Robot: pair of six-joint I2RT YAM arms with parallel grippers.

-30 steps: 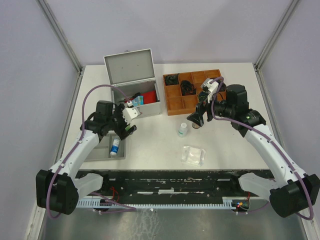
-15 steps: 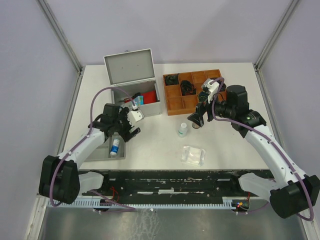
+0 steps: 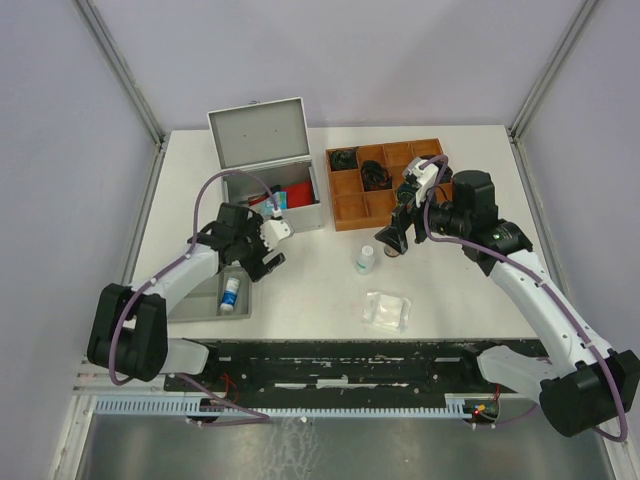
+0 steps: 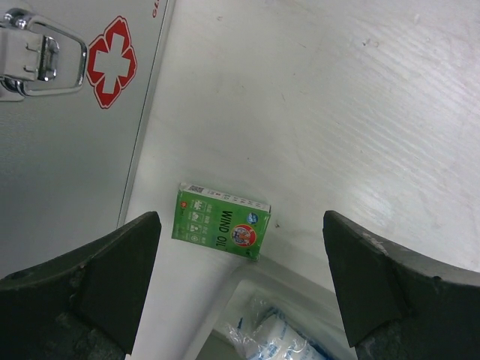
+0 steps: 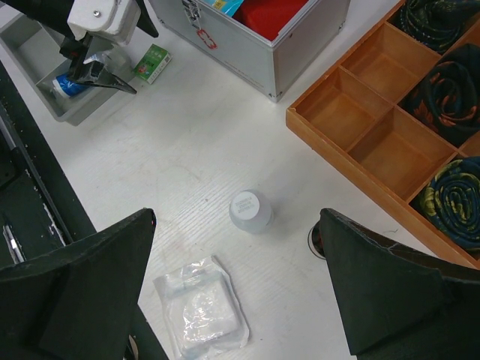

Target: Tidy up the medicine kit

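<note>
White table [image 3: 470, 290] between grey walls [image 3: 400, 60] is carrying the medicine kit [image 3: 298, 217], standing open at back left and partly filled; left gripper [image 3: 262, 255] and right gripper [image 3: 390, 240] are hanging released, empty. Left wrist view is showing a green box [image 4: 221, 231] lying outside the kit. Right wrist view is showing a white bottle [image 5: 250, 210] and clear packet [image 5: 201, 306] lying loose, so packing is probably remaining

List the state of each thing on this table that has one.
kit: lid open
green box: lying flat beside kit
bottle: upright
packet: lying flat
tray: partly filled
left fingers: open, empty
right fingers: open, empty
</note>
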